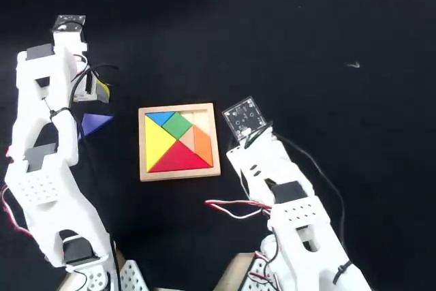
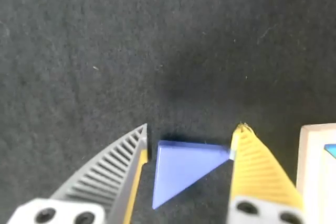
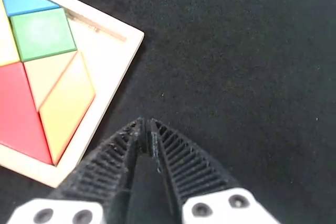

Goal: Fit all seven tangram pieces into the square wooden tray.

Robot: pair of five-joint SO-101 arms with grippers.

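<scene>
The square wooden tray [image 1: 213,142] lies at mid-table and holds several pieces: blue, green, yellow, red, orange and tan. Bare wood shows in its far right corner [image 3: 113,51]. One blue-purple triangle [image 1: 95,123] lies flat on the black cloth left of the tray. My left gripper [image 2: 193,128] is open and straddles this triangle [image 2: 181,169]; the yellow finger [image 2: 254,156] touches one corner, while a thin gap remains at the grey finger [image 2: 123,156]. My right gripper [image 3: 147,124] is shut and empty, low over the cloth just off the tray's right edge [image 3: 118,85].
Black cloth covers the whole table, with open room behind and to the right of the tray. The tray's light rim [image 2: 315,156] stands close beside my left gripper. Red and white cables [image 1: 231,208] trail from the right arm in front of the tray.
</scene>
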